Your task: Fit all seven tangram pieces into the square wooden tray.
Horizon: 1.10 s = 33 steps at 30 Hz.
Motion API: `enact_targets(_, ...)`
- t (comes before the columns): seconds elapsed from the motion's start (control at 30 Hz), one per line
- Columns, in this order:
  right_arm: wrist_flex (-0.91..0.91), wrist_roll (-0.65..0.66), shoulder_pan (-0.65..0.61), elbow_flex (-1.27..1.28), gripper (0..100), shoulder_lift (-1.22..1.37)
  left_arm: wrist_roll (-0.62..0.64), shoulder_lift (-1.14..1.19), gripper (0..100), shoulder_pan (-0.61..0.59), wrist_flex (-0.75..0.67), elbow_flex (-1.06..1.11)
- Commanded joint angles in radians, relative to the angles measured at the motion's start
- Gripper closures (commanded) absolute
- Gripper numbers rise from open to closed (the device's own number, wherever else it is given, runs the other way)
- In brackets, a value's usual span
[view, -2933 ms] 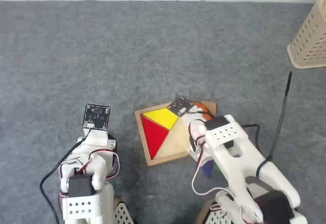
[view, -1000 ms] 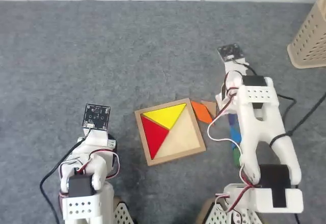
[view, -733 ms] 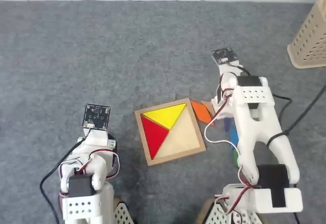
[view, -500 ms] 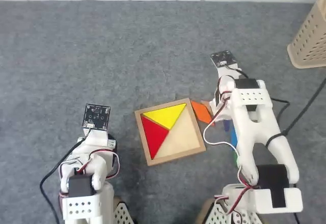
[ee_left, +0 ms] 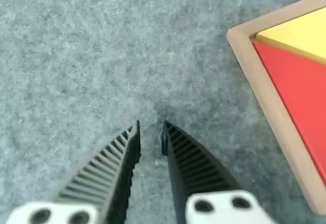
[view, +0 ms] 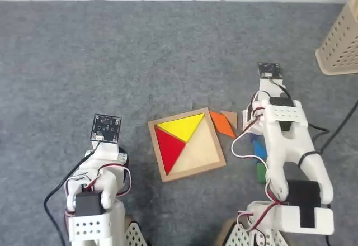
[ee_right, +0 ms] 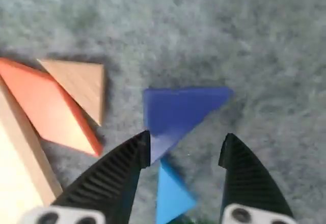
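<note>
Right wrist view puts the dark blue triangle (ee_right: 175, 109) flat on the grey carpet (ee_right: 244, 25), outside the square wooden tray (view: 158, 148) and off its right side. Its square corner faces the tan wooden triangle (ee_right: 79, 84), close by but apart from it. Its long edge faces away from the tray. That edge is the piece's long axis, and it runs on a slant from one sharp tip out on the carpet to the other, which points toward the light blue triangle (ee_right: 170, 193) just beside it.

The right gripper (ee_right: 186, 142) hangs over that nearer tip with its fingers spread wide, one on either side and nothing held.

The orange parallelogram (ee_right: 48, 109) lies against the tan triangle, beside the tray's outer edge. A green piece (view: 261, 171) sits nearer the right arm's base.

In the tray, the yellow triangle (view: 182, 127) and red triangle (view: 168, 148) are seated, and the rest of the floor is bare wood. I judge the task is less than half done, with the step in hand being the pick of the dark blue triangle.

The next move probably calls for lowering and closing across the piece's narrow part, since the long edge looks too wide for the fingers.

The left gripper (ee_left: 151, 132) rests low over the carpet beside the tray's left corner, fingers drawn almost together around nothing.
</note>
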Motion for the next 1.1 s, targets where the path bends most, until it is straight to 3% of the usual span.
enact_targets(0.0,-0.021,-0.012,-0.001,-0.003,77.2,-0.025,0.008,-0.023,93,0.002,0.000,-0.008)
enact_targets(0.33,-0.001,-0.009,0.005,-0.008,76.8,-0.027,0.008,-0.023,93,0.002,0.000,-0.008)
enact_targets(0.67,0.275,-0.002,-0.013,-0.330,76.8,-0.025,0.008,-0.023,93,0.002,0.000,-0.008)
enact_targets(0.87,0.360,0.221,-0.257,-0.493,76.8,0.050,0.008,-0.023,93,0.002,0.000,-0.008)
enact_targets(0.93,0.364,0.236,-0.320,-0.494,76.8,0.105,0.008,-0.023,93,0.002,0.000,-0.008)
enact_targets(1.07,0.282,0.239,-0.332,-0.494,76.8,0.219,0.008,-0.023,93,0.002,0.000,-0.008)
